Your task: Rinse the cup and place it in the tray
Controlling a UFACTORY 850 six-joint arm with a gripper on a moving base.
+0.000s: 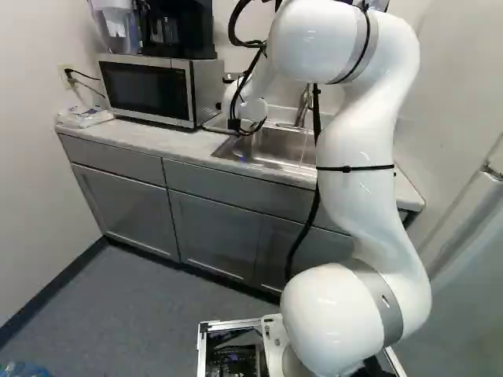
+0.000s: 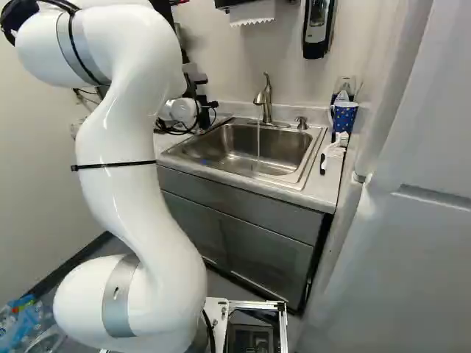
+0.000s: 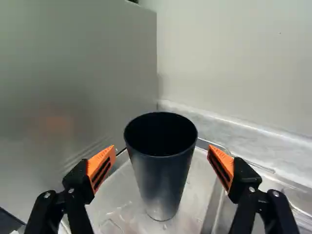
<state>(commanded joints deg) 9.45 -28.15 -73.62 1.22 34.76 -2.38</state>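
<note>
1. In the wrist view, the cup (image 3: pixel 163 187) is seen upright on the clear-looking tray (image 3: pixel 119 197), btwn the gripper's (image 3: pixel 162 152) fingers; these are spread wide, w/ no contact seen on the cup.
2. Step in hand: prob. the pre-grasp.
3. Next: gripper to be closed evenly on the cup, so the cup isn't tipped. Tap (image 2: pixel 266 97) prob. to be shut off after.
4. Cup: dark inside; contents, if any, can't be made out.
5. Sink (image 2: pixel 206 146): a thin stream of water (image 2: pixel 258 143) is let into it.
6. Blue cup (image 2: pixel 344 119): kept near the sink's back corner; contents unclear.
7. Pitcher (image 1: pixel 118 33): set atop the microwave (image 1: pixel 148 88); fill level unclear.
</note>
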